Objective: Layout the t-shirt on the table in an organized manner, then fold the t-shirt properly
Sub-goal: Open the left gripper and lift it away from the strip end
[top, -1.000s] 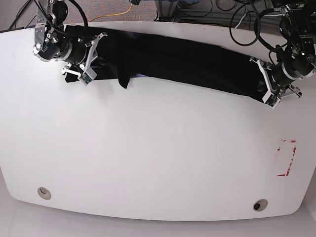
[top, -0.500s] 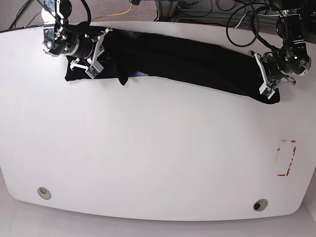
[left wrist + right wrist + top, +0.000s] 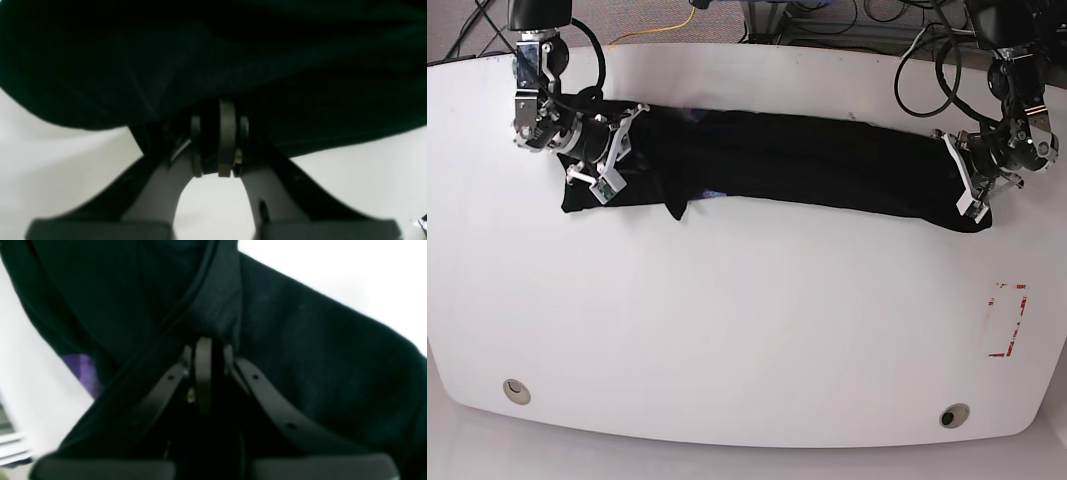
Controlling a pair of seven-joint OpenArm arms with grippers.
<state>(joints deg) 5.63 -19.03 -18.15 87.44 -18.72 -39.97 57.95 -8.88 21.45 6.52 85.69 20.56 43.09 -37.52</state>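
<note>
The black t-shirt (image 3: 797,165) lies stretched in a long band across the far part of the white table (image 3: 747,320). My right gripper (image 3: 610,152), at the left of the base view, is shut on the shirt's left end. My left gripper (image 3: 968,190), at the right of that view, is shut on the right end. In the left wrist view the left gripper (image 3: 218,118) pinches a fold of the t-shirt (image 3: 213,56). Seen from the right wrist, the right gripper (image 3: 204,348) is closed on a hem of the t-shirt (image 3: 317,350). A purple patch (image 3: 81,370) shows under the cloth.
Red tape corner marks (image 3: 1009,320) sit near the table's right edge. Two round grommet holes (image 3: 517,390) (image 3: 954,415) lie along the front edge. Black cables (image 3: 927,60) and a yellow cable (image 3: 667,30) run behind the table's back edge.
Both grippers have drawn the t-shirt from the table's back edge toward the front, and white table now shows behind it. The band looks straighter. Both grips stay shut.
</note>
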